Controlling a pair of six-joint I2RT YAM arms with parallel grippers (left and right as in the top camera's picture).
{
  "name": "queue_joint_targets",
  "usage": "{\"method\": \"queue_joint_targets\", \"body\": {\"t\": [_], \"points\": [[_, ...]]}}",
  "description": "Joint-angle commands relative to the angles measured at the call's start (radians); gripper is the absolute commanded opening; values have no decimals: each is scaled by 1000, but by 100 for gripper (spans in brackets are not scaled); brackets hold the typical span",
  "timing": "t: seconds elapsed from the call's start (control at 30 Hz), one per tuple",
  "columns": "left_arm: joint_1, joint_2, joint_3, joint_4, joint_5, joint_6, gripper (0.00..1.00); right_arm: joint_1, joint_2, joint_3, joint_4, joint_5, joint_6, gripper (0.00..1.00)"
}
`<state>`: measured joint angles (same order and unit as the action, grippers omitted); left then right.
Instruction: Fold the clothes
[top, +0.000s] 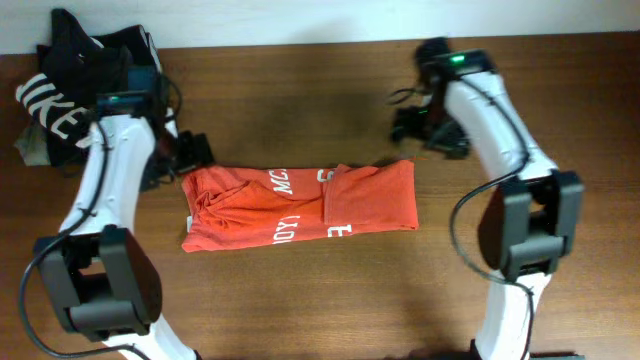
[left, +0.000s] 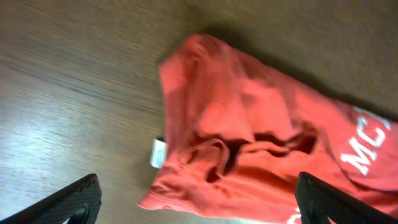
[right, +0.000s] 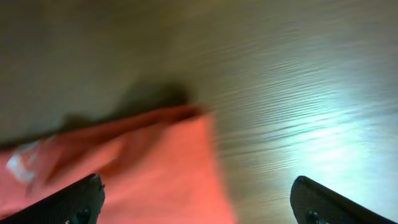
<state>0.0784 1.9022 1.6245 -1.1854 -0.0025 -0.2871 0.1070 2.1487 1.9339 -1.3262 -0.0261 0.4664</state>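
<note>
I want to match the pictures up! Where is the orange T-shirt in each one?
Overhead: the orange T-shirt lies in the middle of the picture.
Left wrist: the orange T-shirt fills the right and lower part, with its white neck label at its left edge.
Right wrist: one blurred corner of the orange T-shirt sits at the lower left.
Shared landmark: the brown wooden table under it shows in all three.

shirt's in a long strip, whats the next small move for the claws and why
Probably lower the right claw onto the nearest T-shirt corner and close. The shirt is a long strip; this claw and the left claw hang open by its ends, so a crosswise fold seems due.
</note>
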Motion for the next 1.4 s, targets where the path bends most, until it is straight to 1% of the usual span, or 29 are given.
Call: {"method": "queue_joint_targets", "body": {"t": [0.0,0.03,0.1,0.17,0.27,0.37,0.43,0.47,0.63,0.7,0.77,0.8,0.93,1.17,1.23,1.27,1.33,1.37], "points": [[116,21,-6,10,180,128,99,-154,1,18,-6,5,-6,99],[149,32,-6,4,254,170,99,-212,1,18,-6,4,-6,99],[166,54,-6,-4,289,192,99,-269,1,18,-5,3,-5,99],[166,107,-7,-19,366,255,99,-323,1,18,-5,4,-5,99],[167,172,-18,-23,385,266,99,-364,1,18,-2,5,-6,99],[167,212,-23,-32,364,283,99,-371,1,18,-2,5,-6,99],[172,246,-23,-63,263,276,99,-370,1,18,-2,4,-5,99],[175,259,-23,-69,248,277,99,-369,1,18,-2,4,-6,99],[187,286,-57,-62,242,277,99,-369,1,18,-2,4,-6,99],[186,286,-104,-16,274,278,99,-369,1,18,-2,4,-6,99],[186,286,-156,46,404,341,99,-369,1,18,-2,4,-6,99],[186,286,-175,65,443,357,99,-369,1,18,-2,4,-6,99],[180,287,-207,109,455,357,99,-369,1,18,-2,4,-6,99],[163,288,-230,125,478,357,98,-369,1,18,-2,5,-6,99],[153,291,-237,137,479,355,91,-369,1,18,-2,4,-6,99],[149,291,-240,137,479,351,89,-369,1,18,-2,4,-6,99],[144,291,-240,131,486,344,63,-369,1,18,-2,4,-6,99],[142,291,-240,133,489,340,54,-369,1,18,-2,4,-6,99]]}}
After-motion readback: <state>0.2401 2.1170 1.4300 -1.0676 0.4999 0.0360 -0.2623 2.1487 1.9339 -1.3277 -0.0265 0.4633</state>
